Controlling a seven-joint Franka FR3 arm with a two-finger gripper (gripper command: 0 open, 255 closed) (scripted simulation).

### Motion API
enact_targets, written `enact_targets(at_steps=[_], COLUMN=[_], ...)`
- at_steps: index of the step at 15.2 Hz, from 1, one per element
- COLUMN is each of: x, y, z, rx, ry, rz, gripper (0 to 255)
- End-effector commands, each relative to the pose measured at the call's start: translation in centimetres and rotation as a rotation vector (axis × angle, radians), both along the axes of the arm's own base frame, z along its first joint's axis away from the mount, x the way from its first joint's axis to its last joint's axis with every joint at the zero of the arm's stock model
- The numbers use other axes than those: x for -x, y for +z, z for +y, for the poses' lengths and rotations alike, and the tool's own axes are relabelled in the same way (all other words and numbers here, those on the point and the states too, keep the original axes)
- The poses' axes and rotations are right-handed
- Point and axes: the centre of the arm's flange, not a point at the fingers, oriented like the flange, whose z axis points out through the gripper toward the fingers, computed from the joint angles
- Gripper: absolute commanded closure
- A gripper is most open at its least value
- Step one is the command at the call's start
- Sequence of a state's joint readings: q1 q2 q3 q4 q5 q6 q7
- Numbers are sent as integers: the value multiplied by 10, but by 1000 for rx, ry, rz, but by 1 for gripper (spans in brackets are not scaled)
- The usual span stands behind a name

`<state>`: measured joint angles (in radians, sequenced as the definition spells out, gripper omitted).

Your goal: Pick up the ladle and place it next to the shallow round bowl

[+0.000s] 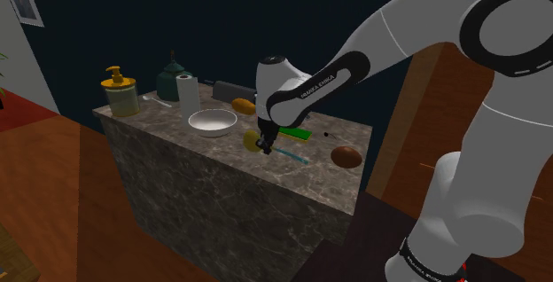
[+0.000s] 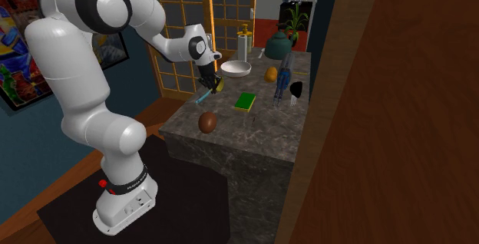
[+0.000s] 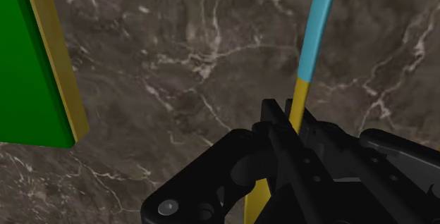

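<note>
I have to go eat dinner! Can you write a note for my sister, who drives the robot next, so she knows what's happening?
Gripper: shut on the ladle, clasping the yellow part of its handle.
Ladle: near the counter's front edge, between the white bowl and the green sponge.
Done: the ladle is grasped; I can't tell if it is lifted.
Left: carry it over, set it down beside the bowl, and let go.

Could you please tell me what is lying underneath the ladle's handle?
Bare marbled counter shows beneath the ladle handle, with nothing else under it. The stretch below the gripper, which clasps the yellow shaft, is covered, so contact with the counter cannot be judged.
</note>
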<state>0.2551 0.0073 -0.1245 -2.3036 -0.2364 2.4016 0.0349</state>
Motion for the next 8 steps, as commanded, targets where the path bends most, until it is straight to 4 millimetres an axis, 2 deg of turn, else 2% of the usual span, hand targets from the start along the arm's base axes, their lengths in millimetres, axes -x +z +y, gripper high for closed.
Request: enact_targets(at_steps=[1, 4, 5, 8], x=[0, 0, 0, 0], y=[-1, -1, -1, -1], z=[0, 0, 0, 0], rx=[0, 0, 0, 0], ry=[0, 0, 0, 0], rz=[1, 1, 1, 1], gripper=[255, 255, 0, 0])
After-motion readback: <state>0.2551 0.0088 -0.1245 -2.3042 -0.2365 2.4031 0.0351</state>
